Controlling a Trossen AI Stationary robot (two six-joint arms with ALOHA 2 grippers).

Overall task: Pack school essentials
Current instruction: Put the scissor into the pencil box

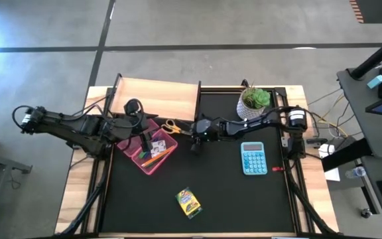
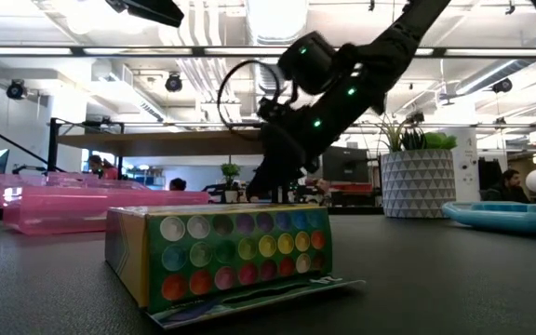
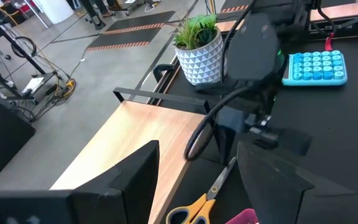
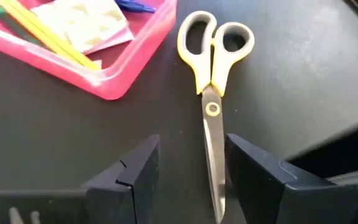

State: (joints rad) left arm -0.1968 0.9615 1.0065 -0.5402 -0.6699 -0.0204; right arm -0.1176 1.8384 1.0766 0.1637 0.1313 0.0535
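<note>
Three items still lie outside the pink tray (image 1: 165, 153): the yellow-handled scissors (image 1: 172, 126), the crayon box (image 1: 189, 202) and the blue calculator. The step in hand looks like the pickup of the scissors. In the high view they lie flat on the black worktop (image 1: 244, 206) just beside the tray's corner at about 1 o'clock from it, handles toward the tray. The right gripper (image 1: 194, 133) hangs over their blade end at 3 o'clock from the handles, jaws spread apart and holding nothing. The left gripper (image 1: 144, 141) sits over the tray; its jaws stand apart, and nothing shows between them.

The next move probably calls for the right gripper to drop straight down so its fingers (image 4: 132, 171) close across the thin blades, then carry them toward 9 o'clock into the tray. The blades are flat and slim, so a shallow grip could slip.

The right wrist view shows what the overhead cannot: the blades run between the two fingers, well lined up, and the tray already holds pencils (image 4: 42, 34), a white patterned square (image 4: 82, 22) and a blue item. The left wrist view shows the potted plant (image 3: 199, 46) and the blue calculator (image 3: 316, 67) beyond. The low view alone shows the crayon box front (image 2: 221, 256), standing well apart at 6 o'clock of the tray.
</note>
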